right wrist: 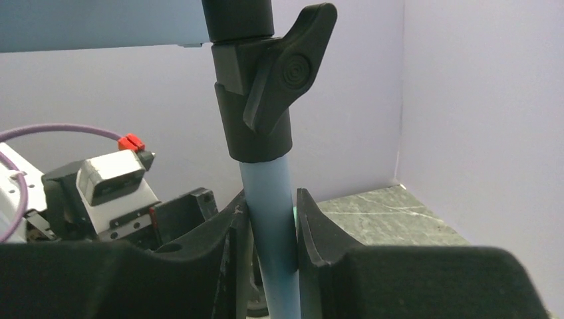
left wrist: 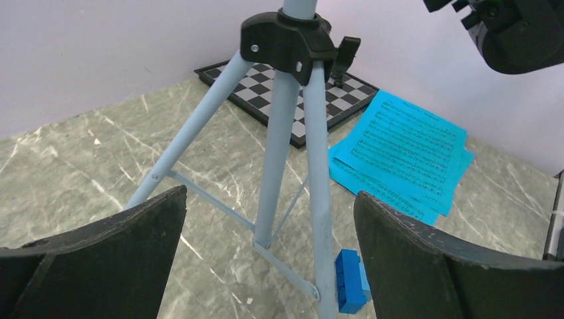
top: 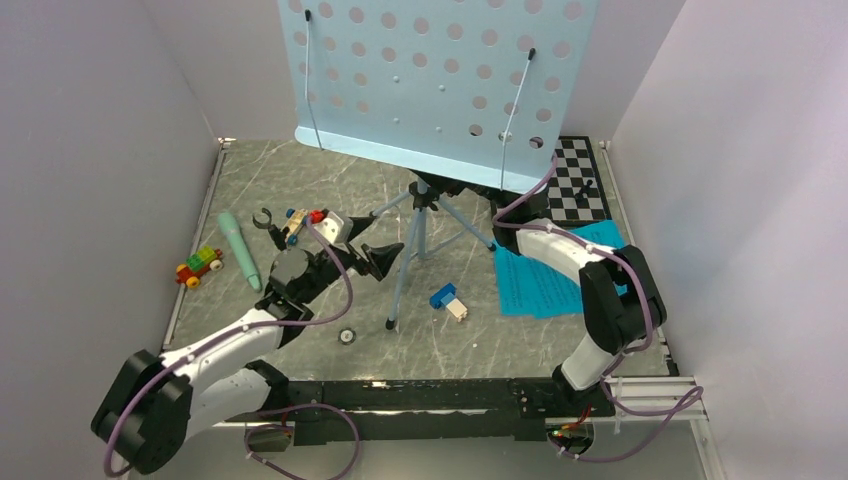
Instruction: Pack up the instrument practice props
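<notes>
The right gripper (right wrist: 271, 207) is clamped on the pale-blue pole of the tripod music stand (top: 440, 80), one finger pressed to each side of the tube just below the black clamp collar (right wrist: 253, 119) and its wing knob; the stand is upright on the worktop (top: 300, 180), and its perforated desk, high above this gripper, hides it in the top view. The left gripper (left wrist: 269, 199) has its fingers wide apart and holds nothing; it sits low on the other side of the stand, facing the tripod legs, which stand just ahead of it and touch neither finger; a blue-white block (left wrist: 349, 289) lies on the worktop close ahead of its right finger. The two cyan sheet-music pages (left wrist: 399, 149) lie flat and overlapping, farther ahead and to the right of the left gripper, partly under the right arm; the chessboard (left wrist: 263, 86) lies beyond the legs. The mint-green toy microphone (top: 240, 250) lies flat well to the left of the left gripper; a toy car (top: 198, 266) sits just to the left of it; the small black mic stand (top: 264, 218) stands near the microphone's far end.
</notes>
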